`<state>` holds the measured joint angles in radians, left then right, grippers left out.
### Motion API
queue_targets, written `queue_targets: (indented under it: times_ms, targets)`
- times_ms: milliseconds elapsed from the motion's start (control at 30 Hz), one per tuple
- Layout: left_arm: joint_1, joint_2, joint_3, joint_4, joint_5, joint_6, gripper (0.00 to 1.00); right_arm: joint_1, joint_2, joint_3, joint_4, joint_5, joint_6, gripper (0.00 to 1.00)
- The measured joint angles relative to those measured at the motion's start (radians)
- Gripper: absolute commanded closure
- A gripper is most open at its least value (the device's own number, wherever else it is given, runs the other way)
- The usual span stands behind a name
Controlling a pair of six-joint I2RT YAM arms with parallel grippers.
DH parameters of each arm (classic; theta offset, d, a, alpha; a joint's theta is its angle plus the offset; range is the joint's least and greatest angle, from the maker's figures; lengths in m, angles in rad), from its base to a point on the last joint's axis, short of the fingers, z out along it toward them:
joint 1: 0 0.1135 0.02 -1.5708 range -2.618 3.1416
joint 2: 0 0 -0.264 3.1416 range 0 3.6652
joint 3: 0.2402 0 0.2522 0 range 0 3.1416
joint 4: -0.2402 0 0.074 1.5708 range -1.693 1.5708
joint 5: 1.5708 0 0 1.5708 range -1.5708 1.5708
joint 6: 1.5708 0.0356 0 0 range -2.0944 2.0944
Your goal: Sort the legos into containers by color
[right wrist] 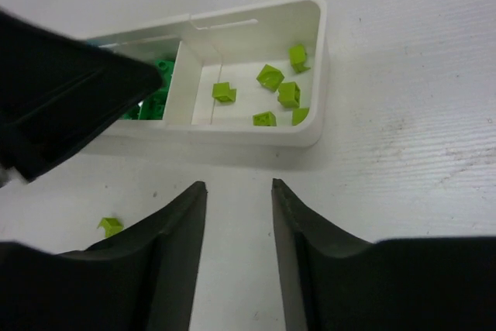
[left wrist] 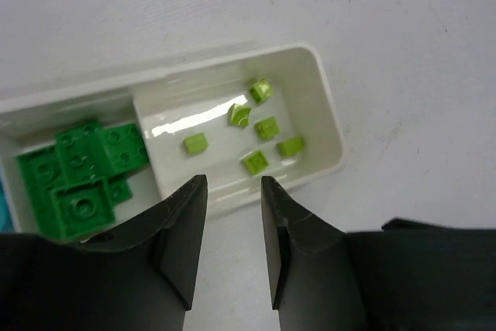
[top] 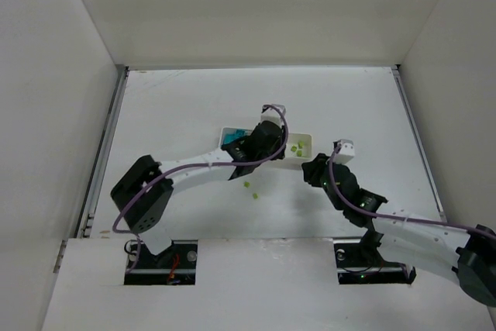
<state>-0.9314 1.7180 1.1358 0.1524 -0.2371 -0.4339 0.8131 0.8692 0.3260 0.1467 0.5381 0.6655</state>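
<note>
Six pale legos [left wrist: 266, 127] lie scattered and apart in the right compartment [left wrist: 304, 75] of the white tray [left wrist: 335, 137]. At 9 o'clock of them, past a thin divider, dark green legos [left wrist: 77, 168] lie flat and crowded in the middle compartment [left wrist: 39, 122]. Cyan legos [top: 232, 137] sit in the left compartment, shown best from the top view. The left wrist view catches only a sliver of them at its left edge.

Two loose pale legos lie on the table [top: 178, 106], near the tray and at about 6 o'clock of it in the top view. One [top: 246, 184] has the other [top: 256, 195] just beside it at 5 o'clock, not touching. The right wrist view shows only one of the two, at 8 o'clock of that picture, and it sits tilted there.

The left gripper [top: 262, 139] hangs over the middle of the tray, at about 12 o'clock of the loose pair. In its wrist view the two fingers [left wrist: 186, 222] stand apart with nothing between them, and their tips frame the tray's near wall at the right compartment.

The right gripper [top: 318, 167] is over bare table at 6 o'clock of the tray's right end and points toward the tray. Its fingers [right wrist: 182, 230] also stand apart and hold nothing. In that view the left arm [right wrist: 62, 106] covers part of the middle compartment.
</note>
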Motion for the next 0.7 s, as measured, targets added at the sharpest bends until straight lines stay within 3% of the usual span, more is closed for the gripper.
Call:
queue_targets:
  times_ms: [167,333,700]
  targets:
    - [-0.016,-0.232,-0.182,-0.046,-0.089,-0.022,0.71,0.055,0.068,0.011,0.016,-0.027,-0.014,0.64]
    - [-0.011,-0.423,-0.345,-0.11,-0.161,-0.08,0.71,0.192,0.238,0.098,0.028,-0.098,-0.043,0.51]
    - [0.069,-0.605,-0.566,-0.203,-0.188,-0.189,0.71,0.346,0.624,0.304,0.046,-0.164,-0.069,0.52]
